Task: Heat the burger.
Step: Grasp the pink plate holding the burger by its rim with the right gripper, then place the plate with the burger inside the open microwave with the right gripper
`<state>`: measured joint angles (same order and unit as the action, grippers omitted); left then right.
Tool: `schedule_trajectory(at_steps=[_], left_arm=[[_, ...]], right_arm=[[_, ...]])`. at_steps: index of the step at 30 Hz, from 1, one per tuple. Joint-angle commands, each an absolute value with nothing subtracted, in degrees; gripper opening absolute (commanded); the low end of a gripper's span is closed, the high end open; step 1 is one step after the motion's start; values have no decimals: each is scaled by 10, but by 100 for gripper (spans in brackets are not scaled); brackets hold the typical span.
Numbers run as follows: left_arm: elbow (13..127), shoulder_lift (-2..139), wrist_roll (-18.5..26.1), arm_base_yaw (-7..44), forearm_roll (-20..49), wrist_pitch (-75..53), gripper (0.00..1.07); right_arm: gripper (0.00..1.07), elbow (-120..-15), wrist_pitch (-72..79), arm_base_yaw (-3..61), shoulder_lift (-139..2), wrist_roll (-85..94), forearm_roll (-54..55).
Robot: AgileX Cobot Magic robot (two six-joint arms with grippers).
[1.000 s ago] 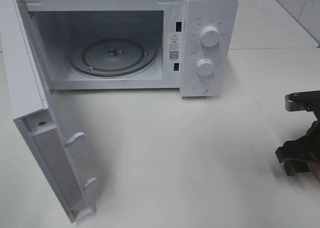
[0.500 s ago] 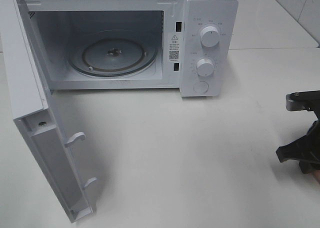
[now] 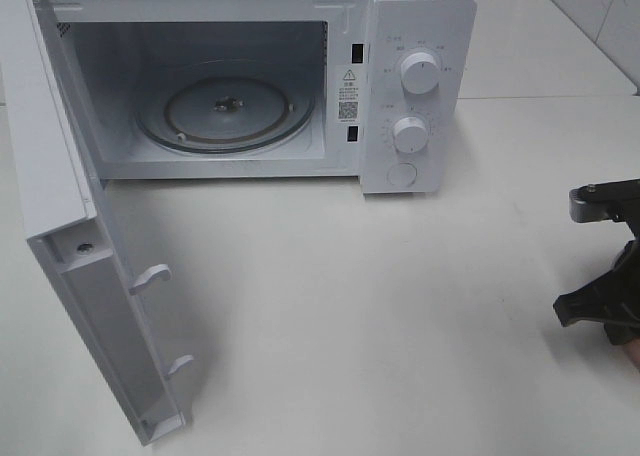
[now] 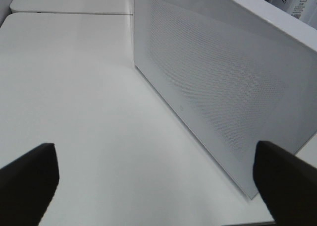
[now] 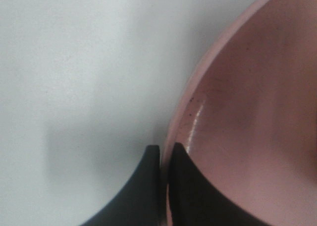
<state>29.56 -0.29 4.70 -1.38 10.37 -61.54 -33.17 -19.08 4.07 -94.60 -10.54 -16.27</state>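
The burger is out of view in every frame. In the right wrist view a pink plate [image 5: 247,112] fills one side, and my right gripper [image 5: 163,149] is shut on its rim, one dark finger [image 5: 146,186] outside and the other inside. The overhead view shows only the right arm [image 3: 605,301] at the table's right edge. My left gripper [image 4: 156,186] is open and holds nothing. It points along the outer face of the microwave door [image 4: 223,87].
A white microwave [image 3: 415,86] stands at the back of the white table [image 3: 380,306]. Its door [image 3: 90,276] is swung wide open toward the front left. The glass turntable [image 3: 225,111] inside carries nothing. Two knobs [image 3: 417,73] sit on its right panel.
My right gripper has closed onto the pink plate's rim. The right arm has stayed in place at the right edge of the overhead view. The left arm has not moved.
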Motion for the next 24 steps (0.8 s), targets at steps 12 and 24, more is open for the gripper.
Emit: schedule_trajectory(at_steps=[12, 24], left_arm=[[295, -13, 45, -11, 104, -610, 100], [295, -13, 45, -11, 104, -610, 100]], right_arm=[[0, -354, -260, 74, -947, -232, -257], [0, -371, -354, 152, -947, -333, -344]])
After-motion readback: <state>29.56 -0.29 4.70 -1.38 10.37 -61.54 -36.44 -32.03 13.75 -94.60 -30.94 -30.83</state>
